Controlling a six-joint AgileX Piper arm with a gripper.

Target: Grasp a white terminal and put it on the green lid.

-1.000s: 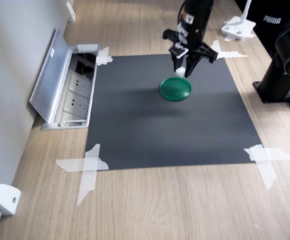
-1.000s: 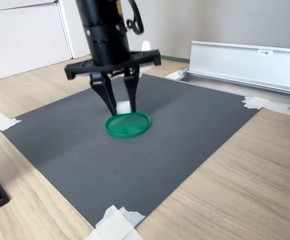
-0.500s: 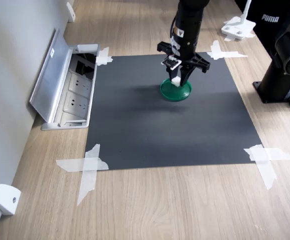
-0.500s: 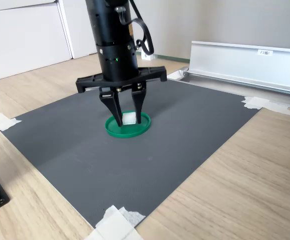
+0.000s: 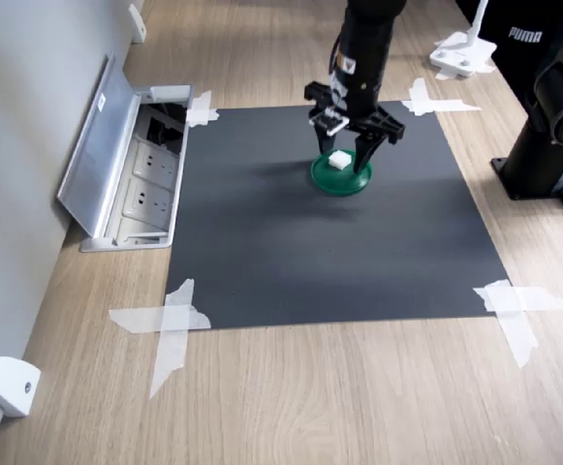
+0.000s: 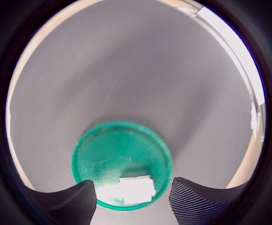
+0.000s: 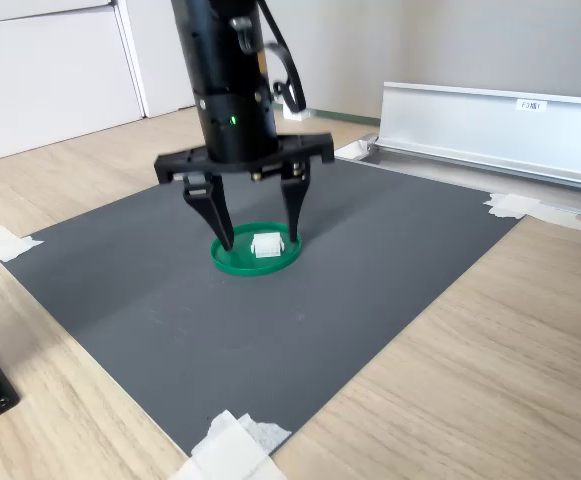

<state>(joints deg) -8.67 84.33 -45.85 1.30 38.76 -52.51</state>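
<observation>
The white terminal (image 5: 339, 160) (image 7: 266, 244) (image 6: 135, 189) lies on the green lid (image 5: 342, 181) (image 7: 232, 262) (image 6: 114, 154), which rests on the black mat. My gripper (image 5: 345, 158) (image 7: 262, 235) (image 6: 133, 192) hangs straight down over the lid, open, with one finger on each side of the terminal and a gap showing between each finger and the block. In the wrist view the terminal sits near the lid's rim, between the two dark fingertips (image 6: 196, 197).
A black mat (image 5: 291, 252) is taped to the wooden table at its corners. An open metal socket box (image 5: 131, 170) stands at the first exterior view's left. A black stand (image 5: 552, 136) is at the first exterior view's right edge, a white wedge (image 5: 12, 386) at its lower left.
The gripper carried the terminal down onto the green lid, then its fingers spread apart and let go. The terminal now lies free on the lid.
</observation>
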